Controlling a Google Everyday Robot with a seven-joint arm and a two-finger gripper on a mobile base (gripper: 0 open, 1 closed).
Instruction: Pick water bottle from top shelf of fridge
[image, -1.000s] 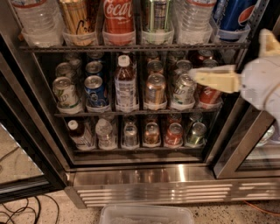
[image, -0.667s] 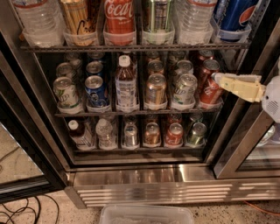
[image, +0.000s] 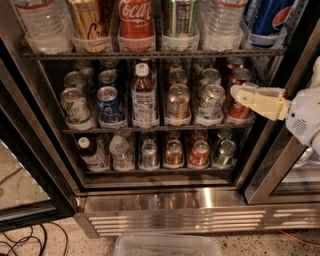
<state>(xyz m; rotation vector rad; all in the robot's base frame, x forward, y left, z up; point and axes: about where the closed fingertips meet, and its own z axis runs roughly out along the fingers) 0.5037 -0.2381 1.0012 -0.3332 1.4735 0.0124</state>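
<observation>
Change since 0.7 s earlier: gripper (image: 241, 94) shifted slightly toward 9 o'clock; drinks and racks unmoved.
Gripper position: reached in from the 3 o'clock edge of the view, at the height of the middle rack, tip pointing toward 9 o'clock, in front of a red can (image: 239, 109).
Gripper state: fully open; nothing seen in its grasp.
Water bottle (image: 39, 22): stood upright at 11 o'clock, in the leftmost lane tray of the top shelf (image: 150, 53); cap cut off by the upper edge; well apart from the gripper.
Second clear ribbed bottle (image: 222, 20): stood on the same rack at 1 o'clock, above the gripper and to its 11 o'clock, not touched.
Remaining top row, 9 to 3 o'clock: tan can (image: 91, 22), Coca-Cola can (image: 135, 20), green can (image: 179, 17), blue Pepsi can (image: 265, 17).
Middle rack: short cans around a small bottle of brown drink (image: 144, 95).
Fridge (image: 175, 202): stood with dark interior exposed, steel sill and slatted grille at 6 o'clock.
Floor: clear plastic tub (image: 167, 245) at 6 o'clock; cables (image: 20, 242) at 8 o'clock.
</observation>
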